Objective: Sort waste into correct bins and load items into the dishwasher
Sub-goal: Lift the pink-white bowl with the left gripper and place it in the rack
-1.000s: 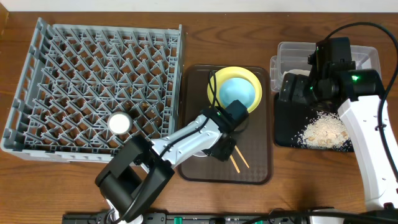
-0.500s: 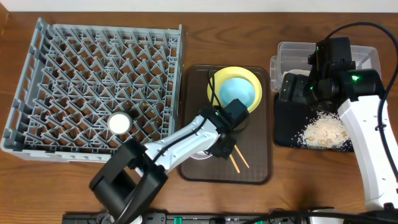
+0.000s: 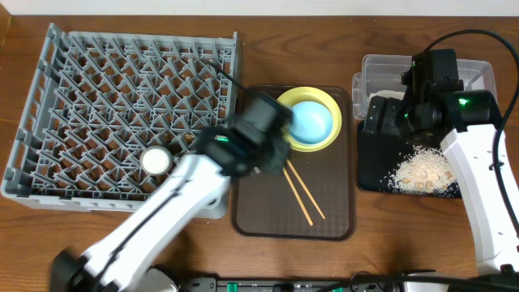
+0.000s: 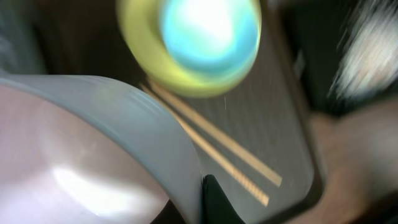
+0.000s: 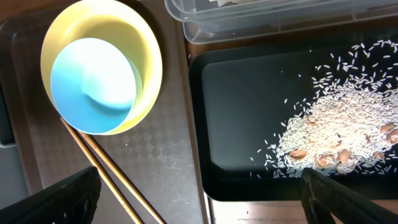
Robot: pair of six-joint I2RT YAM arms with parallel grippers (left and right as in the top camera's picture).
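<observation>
The left hand (image 3: 261,130), pinching the rim of the round white bowl (image 4: 81,155), has lifted it off the brown serving tray (image 3: 332,203) toward the grey pegged dish rack (image 3: 122,89), ready for loading.

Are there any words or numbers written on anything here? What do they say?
None: no text can be read in any view.
The grey dish rack, yellow plate, black tray and clear tub show no print.
The left wrist view of the white bowl is too blurred to tell.
</observation>
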